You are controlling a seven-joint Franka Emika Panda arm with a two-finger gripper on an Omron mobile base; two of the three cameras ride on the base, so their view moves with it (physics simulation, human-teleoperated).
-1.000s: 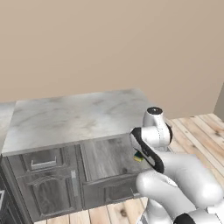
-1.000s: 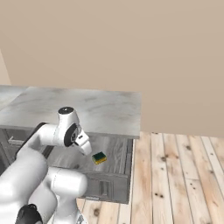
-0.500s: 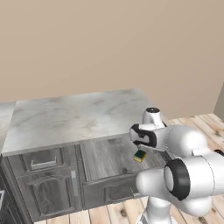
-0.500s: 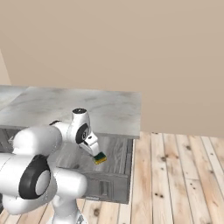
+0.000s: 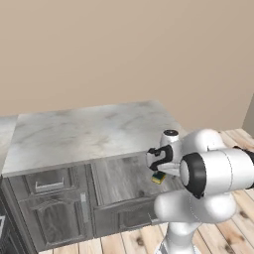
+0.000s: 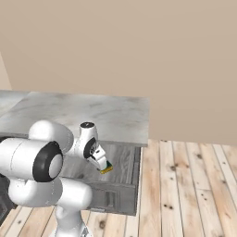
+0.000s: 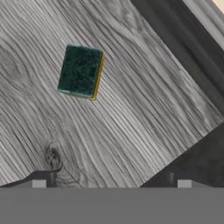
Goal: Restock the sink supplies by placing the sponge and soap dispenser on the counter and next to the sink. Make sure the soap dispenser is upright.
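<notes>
Your gripper (image 7: 111, 183) is spread wide; the sponge (image 7: 81, 71) lies flat ahead of it, off toward one fingertip, green side up.

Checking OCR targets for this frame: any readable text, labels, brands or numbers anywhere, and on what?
None readable.
The sponge shows a plain dark green top and yellow side, no print.
The open drawer it lies in shows only grey wood grain.
The counter is bare marbled stone, the wall plain beige.
The gripper, jaws wide open, carries no marking.
</notes>
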